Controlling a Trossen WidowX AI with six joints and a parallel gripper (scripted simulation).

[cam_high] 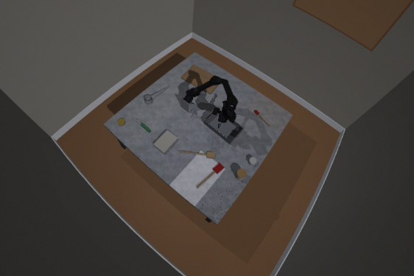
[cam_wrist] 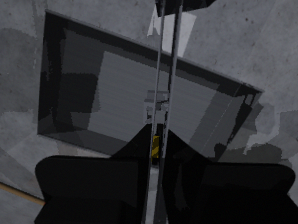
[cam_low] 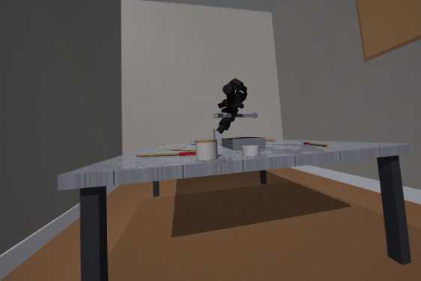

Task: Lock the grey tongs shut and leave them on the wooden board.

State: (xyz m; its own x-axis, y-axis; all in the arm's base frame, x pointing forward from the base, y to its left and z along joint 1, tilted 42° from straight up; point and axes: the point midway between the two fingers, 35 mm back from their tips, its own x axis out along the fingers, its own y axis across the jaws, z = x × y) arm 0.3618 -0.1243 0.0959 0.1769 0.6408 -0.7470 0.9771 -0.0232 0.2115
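Though the claw [cam_high: 219, 115] [cam_low: 230, 115] [cam_wrist: 154, 128] grips the grey tongs [cam_low: 248, 115] [cam_wrist: 173, 70] level above the roasting tin [cam_high: 233, 138] [cam_low: 243, 144] [cam_wrist: 42, 75], tips-up locking and boarding apparently remain.

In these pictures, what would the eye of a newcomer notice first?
Probably the black arm, which reaches over the grey tabletop, its gripper shut on the grey tongs, held level above the roasting tin. Next, perhaps, the red-headed brush or spatula, lying partly on the white patch near one table edge.
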